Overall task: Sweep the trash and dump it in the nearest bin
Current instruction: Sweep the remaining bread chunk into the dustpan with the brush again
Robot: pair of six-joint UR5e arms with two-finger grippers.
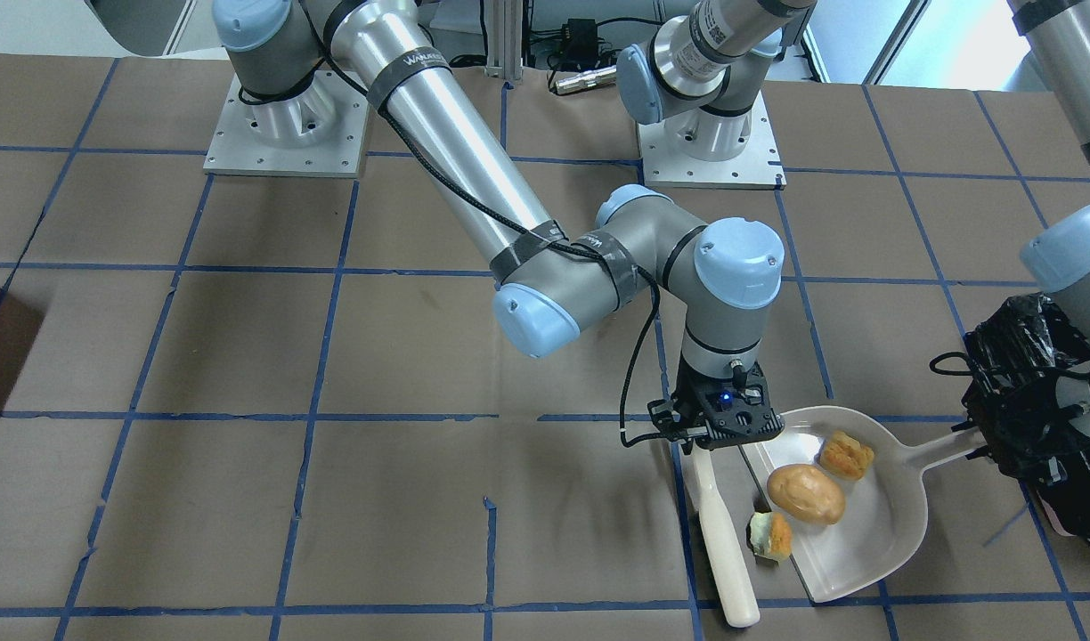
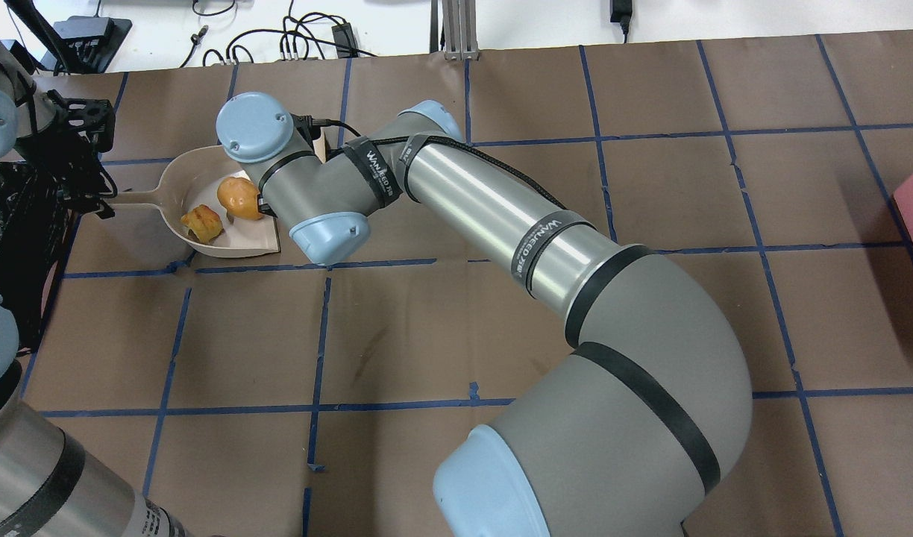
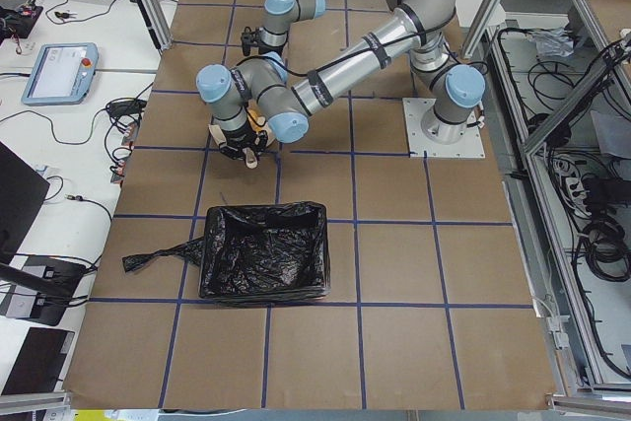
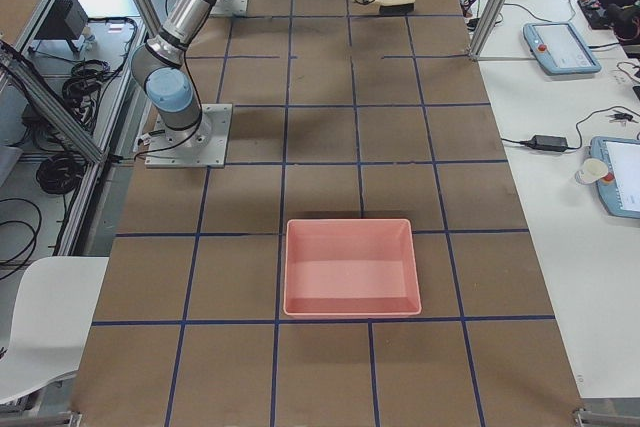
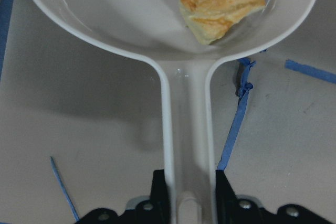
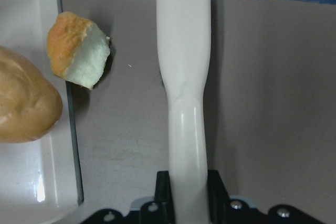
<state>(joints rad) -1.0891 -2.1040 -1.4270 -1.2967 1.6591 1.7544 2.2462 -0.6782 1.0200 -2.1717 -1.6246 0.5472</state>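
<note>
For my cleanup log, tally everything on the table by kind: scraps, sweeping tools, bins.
Potato-like lump: 1
Crusted chunks: 2
Dustpan: 1
Brush: 1
Bag-lined bin: 1
Pink tub: 1
Total: 7

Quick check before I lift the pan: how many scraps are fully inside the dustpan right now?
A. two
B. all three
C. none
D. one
A: the potato-like lump and one crusted chunk lie in the dustpan, while the other chunk sits at its front lip, beside the brush head.
</note>
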